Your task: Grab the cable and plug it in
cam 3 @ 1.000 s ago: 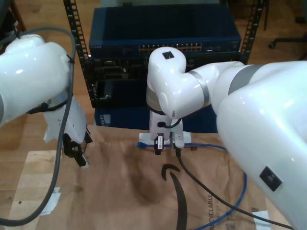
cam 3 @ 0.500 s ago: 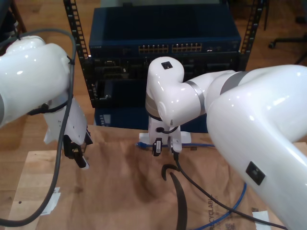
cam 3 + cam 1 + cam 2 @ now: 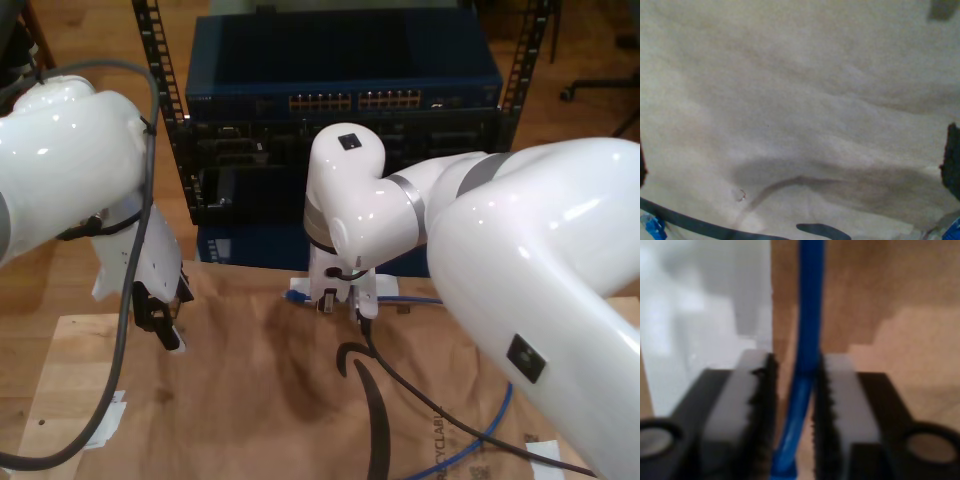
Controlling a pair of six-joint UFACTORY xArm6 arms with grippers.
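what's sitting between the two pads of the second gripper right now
The blue cable runs lengthwise through the gap between my second gripper's pads in the second wrist view.

I'm seeing two white arms, mine, each carrying one gripper: my first gripper (image 3: 160,318) and my second gripper (image 3: 338,297). One blue cable (image 3: 497,400), one brown paper sheet (image 3: 270,400), one rack (image 3: 340,110).

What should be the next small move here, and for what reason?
I would probably shut my second hand on the cable. The second wrist view shows the blue cable running between the pads, with a small gap on one side, so it looks lined up but not yet gripped.
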